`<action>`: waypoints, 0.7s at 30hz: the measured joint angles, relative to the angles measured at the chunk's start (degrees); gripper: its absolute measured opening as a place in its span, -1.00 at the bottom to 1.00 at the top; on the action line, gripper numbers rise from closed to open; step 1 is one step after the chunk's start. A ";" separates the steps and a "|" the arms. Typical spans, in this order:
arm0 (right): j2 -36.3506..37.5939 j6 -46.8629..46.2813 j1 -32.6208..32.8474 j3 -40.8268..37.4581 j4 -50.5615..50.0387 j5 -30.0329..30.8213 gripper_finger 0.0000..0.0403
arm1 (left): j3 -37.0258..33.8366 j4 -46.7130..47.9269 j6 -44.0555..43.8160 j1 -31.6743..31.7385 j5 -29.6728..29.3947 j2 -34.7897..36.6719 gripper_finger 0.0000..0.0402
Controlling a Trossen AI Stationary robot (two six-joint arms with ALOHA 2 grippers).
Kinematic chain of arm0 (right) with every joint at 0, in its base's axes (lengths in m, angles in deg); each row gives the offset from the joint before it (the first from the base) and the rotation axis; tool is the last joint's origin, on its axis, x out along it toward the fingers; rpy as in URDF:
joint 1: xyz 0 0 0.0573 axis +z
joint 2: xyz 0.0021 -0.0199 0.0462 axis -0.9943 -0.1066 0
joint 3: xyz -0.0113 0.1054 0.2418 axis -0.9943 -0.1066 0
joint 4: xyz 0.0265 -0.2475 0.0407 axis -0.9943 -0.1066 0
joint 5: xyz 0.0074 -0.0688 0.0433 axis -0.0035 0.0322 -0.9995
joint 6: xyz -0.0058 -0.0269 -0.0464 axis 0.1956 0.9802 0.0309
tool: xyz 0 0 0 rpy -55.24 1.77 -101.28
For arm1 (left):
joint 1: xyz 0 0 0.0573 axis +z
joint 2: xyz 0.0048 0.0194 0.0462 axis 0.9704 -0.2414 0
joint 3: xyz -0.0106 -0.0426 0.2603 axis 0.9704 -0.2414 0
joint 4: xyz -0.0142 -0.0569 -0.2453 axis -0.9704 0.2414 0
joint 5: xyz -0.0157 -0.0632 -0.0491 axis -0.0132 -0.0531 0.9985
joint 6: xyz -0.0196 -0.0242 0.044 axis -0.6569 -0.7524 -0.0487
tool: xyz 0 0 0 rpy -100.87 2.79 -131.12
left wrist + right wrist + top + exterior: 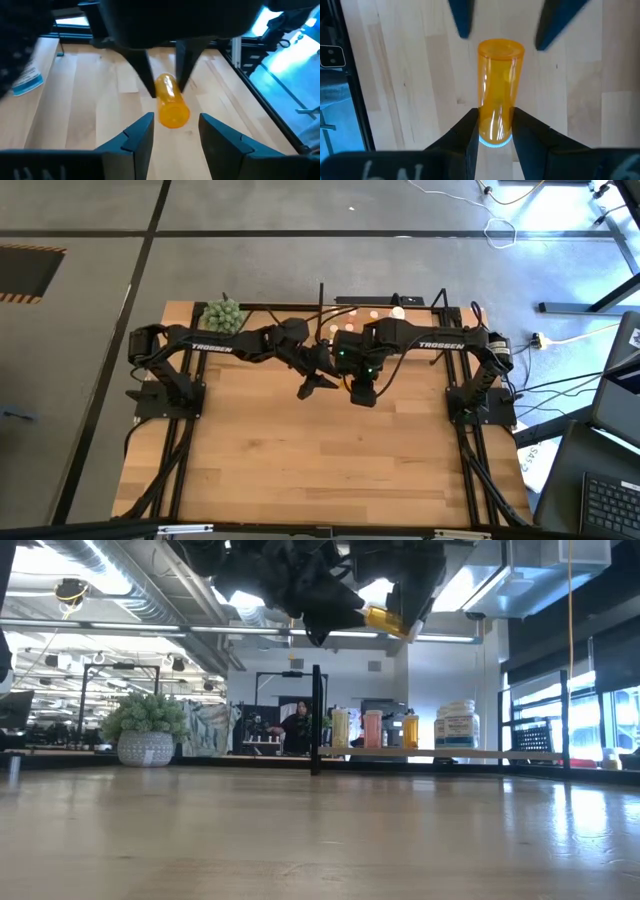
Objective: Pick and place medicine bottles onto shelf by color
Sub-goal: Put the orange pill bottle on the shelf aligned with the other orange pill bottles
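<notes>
An orange see-through medicine bottle (499,85) hangs high above the middle of the table, with my right gripper (495,122) shut on it; the low view shows the bottle (388,620) well clear of the tabletop. My left gripper (175,127) is open, its fingertips (462,22) standing on either side of the bottle's free end without touching it. Both grippers meet just in front of the shelf (425,310) at the table's far edge. Several bottles (372,728) stand on the shelf's board. My right gripper pinches the orange bottle near one end (495,127) between its two fingers (146,75). The fingers come from above, pointing steeply down, and lie across the bottle. The bottle is lifted clear and lies slightly tilted, its free end (172,115) toward my left gripper.
A green spiky plant ball (222,313) sits at the far left corner. Larger white bottles (458,725) stand at the shelf's right end. A thin black upright (316,720) rises at the shelf's left end. Bare wood (320,470) stretches toward the near edge.
</notes>
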 joint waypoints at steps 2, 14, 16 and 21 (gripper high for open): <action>0.00 0.04 0.00 0.00 0.59 -0.08 -0.46 | 0.00 0.01 -0.71 -0.39 -1.16 0.00 -0.25; 0.00 1.33 0.00 0.00 3.44 -0.26 -0.46 | 0.00 0.12 -0.73 -2.35 -5.33 0.00 -0.25; 0.00 1.34 0.00 0.00 3.49 -0.16 -0.46 | 0.00 0.10 -0.06 -2.50 -6.44 0.00 -0.26; 0.00 1.33 0.00 0.00 3.88 0.03 -0.46 | 0.00 -0.01 0.08 -2.61 -7.49 0.00 -0.39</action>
